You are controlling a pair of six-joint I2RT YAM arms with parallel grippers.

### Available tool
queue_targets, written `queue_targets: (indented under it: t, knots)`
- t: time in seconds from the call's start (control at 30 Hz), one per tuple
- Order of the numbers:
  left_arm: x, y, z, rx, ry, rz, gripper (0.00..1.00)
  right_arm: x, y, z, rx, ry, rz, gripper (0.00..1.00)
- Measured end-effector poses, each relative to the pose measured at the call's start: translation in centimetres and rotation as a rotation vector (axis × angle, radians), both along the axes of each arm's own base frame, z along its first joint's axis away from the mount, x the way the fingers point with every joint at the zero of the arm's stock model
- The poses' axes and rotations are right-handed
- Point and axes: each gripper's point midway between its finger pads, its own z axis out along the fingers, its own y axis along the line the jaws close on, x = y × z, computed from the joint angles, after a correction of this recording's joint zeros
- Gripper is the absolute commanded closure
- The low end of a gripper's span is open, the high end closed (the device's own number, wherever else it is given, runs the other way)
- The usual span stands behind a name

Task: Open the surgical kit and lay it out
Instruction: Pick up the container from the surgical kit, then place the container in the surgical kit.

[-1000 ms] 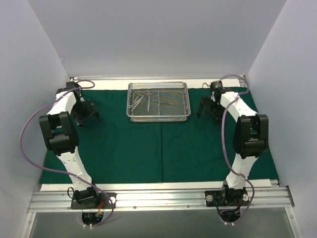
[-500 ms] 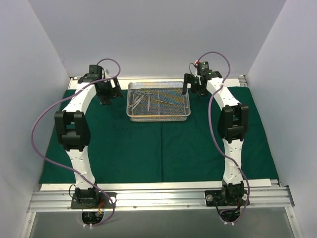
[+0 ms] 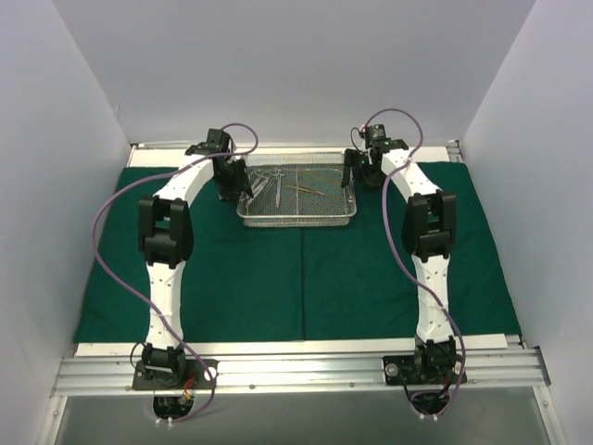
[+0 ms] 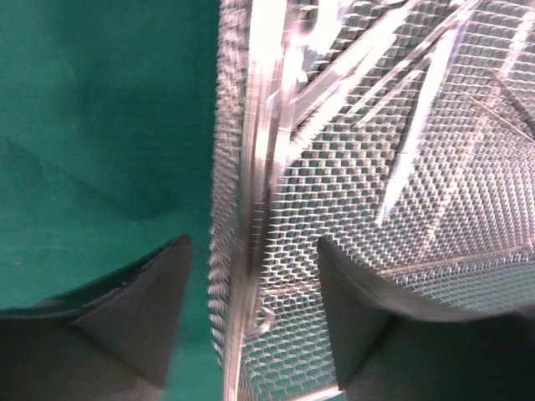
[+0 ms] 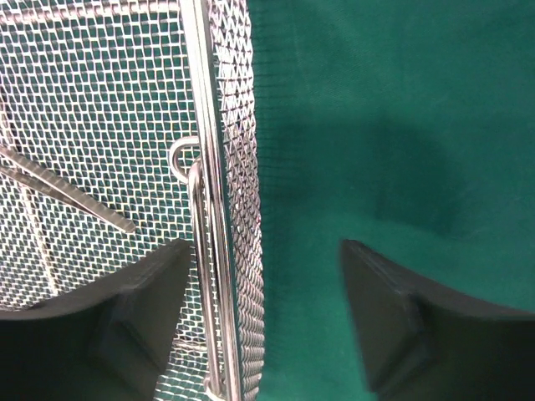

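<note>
The dark green cloth [image 3: 306, 278] lies spread flat over the table. The silver wire-mesh tray [image 3: 296, 219] stands on it at the back middle, with several steel scissors and tweezers [image 3: 278, 182] inside. My left gripper [image 3: 233, 190] is open and straddles the tray's left wall [image 4: 242, 251], one finger outside, one inside. My right gripper [image 3: 350, 176] is open and straddles the tray's right wall [image 5: 226, 209] the same way. In the right wrist view a tweezer tip [image 5: 75, 196] lies on the mesh.
White walls close in the left, right and back. The aluminium rail [image 3: 296, 371] with both arm bases runs along the near edge. The cloth in front of the tray holds nothing.
Both arms swung inward from the cloth's outer sides to the tray's ends. Each open gripper now sits over a short wall of the tray. The tray has not moved.
</note>
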Motion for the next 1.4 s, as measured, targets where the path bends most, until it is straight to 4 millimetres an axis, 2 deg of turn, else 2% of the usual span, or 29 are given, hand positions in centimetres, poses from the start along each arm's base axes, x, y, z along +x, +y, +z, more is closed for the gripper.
queue_targets:
  t: [0.1, 0.17, 0.2, 0.23, 0.3, 0.43, 0.63, 0.77, 0.83, 0.9, 1.0, 1.17, 1.3, 1.4]
  knots:
    - [-0.2, 0.2, -0.9, 0.004, 0.029, -0.002, 0.56, 0.0, 0.4, -0.6, 0.014, 0.012, 0.005, 0.54]
    - [0.0, 0.3, -0.9, 0.006, 0.031, -0.008, 0.73, 0.0, 0.8, -0.9, 0.027, 0.018, 0.009, 0.64]
    - [0.2, 0.3, -0.8, 0.006, 0.032, -0.008, 0.80, 0.1, 1.1, -1.0, 0.036, 0.018, 0.016, 0.74]
    - [0.4, 0.3, -0.7, 0.013, 0.029, -0.006, 0.96, 0.2, 1.7, -0.9, 0.050, 0.015, 0.026, 0.77]
    - [0.6, 0.4, -0.5, 0.029, 0.034, -0.008, 0.98, 0.5, 2.3, -0.9, 0.045, 0.008, 0.034, 0.89]
    - [0.8, 1.0, -0.5, 0.056, 0.040, -0.013, 0.98, 0.7, 2.7, -0.7, 0.020, 0.004, 0.033, 1.00]
    - [0.8, 1.2, -0.4, 0.054, 0.039, -0.015, 0.98, 0.9, 2.7, 0.4, 0.005, 0.001, 0.013, 1.00]
    - [0.5, 1.1, 0.9, 0.046, 0.022, -0.019, 0.98, 0.8, 2.6, 1.3, 0.001, 0.002, 0.003, 1.00]
    - [-0.4, 1.3, 1.9, 0.049, 0.018, -0.020, 0.98, 0.0, 2.7, 2.0, 0.002, 0.009, 0.005, 1.00]
    - [-2.3, 1.5, 3.1, 0.057, 0.025, -0.026, 0.98, -2.0, 3.0, 3.0, 0.001, 0.029, 0.017, 1.00]
    - [-6.0, 1.9, 5.6, 0.072, 0.025, -0.049, 0.98, -6.6, 3.2, 5.2, -0.006, 0.059, 0.037, 1.00]
    - [-14.8, 1.8, 9.6, 0.074, 0.013, -0.077, 0.98, -14.8, 2.7, 9.7, -0.007, 0.055, 0.057, 1.00]
    - [-21.2, 1.5, 10.1, 0.063, 0.028, -0.102, 0.98, -19.9, 2.2, 11.2, -0.013, 0.039, 0.085, 1.00]
    - [-24.9, 1.2, 8.9, 0.051, 0.072, -0.110, 0.98, -23.4, 1.6, 10.0, -0.026, 0.079, 0.100, 1.00]
